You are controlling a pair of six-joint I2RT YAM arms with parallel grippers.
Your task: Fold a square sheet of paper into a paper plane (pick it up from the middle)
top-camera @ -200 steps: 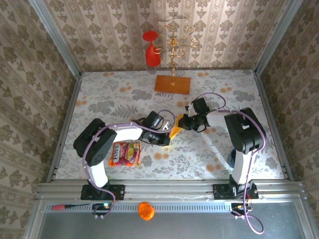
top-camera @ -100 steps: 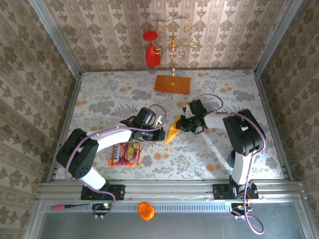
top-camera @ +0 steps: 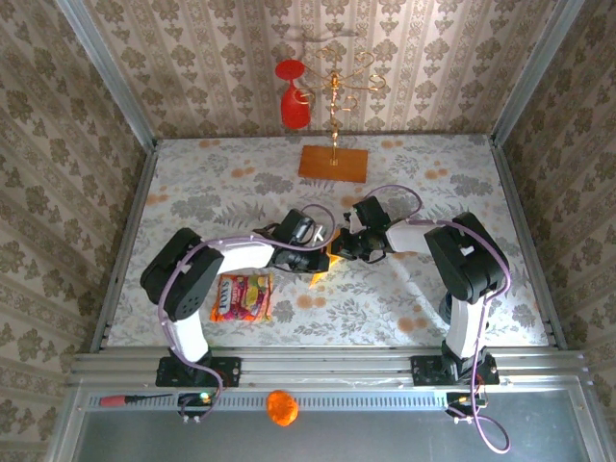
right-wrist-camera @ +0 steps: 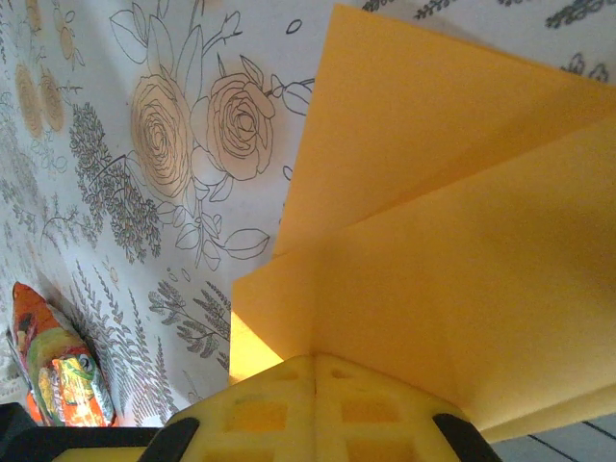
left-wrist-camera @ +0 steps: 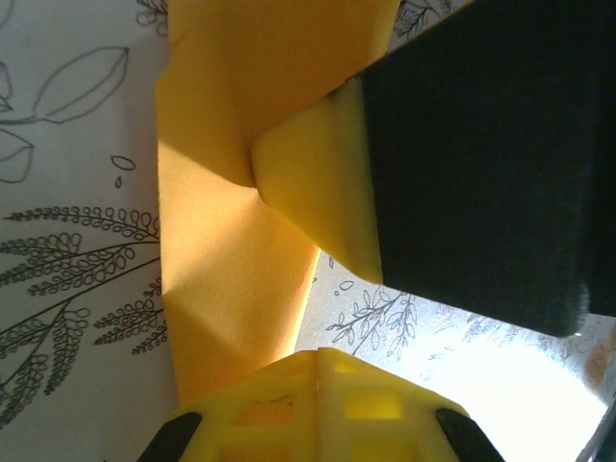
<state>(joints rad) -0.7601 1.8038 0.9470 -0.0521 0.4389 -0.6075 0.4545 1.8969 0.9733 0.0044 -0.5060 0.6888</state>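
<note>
As left end effector [left-wrist-camera: 318,364] and right end effector [right-wrist-camera: 313,366] pinch the paper [right-wrist-camera: 433,192], snack packet [top-camera: 243,296] lies near.

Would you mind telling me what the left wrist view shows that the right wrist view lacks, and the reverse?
Left wrist, not right: a black, yellow-padded finger coming in from the right. Right wrist, not left: the snack packet and rose prints. Both: the folded yellow-orange paper, the floral tablecloth, and closed yellow fingertips at the bottom edge.
</note>
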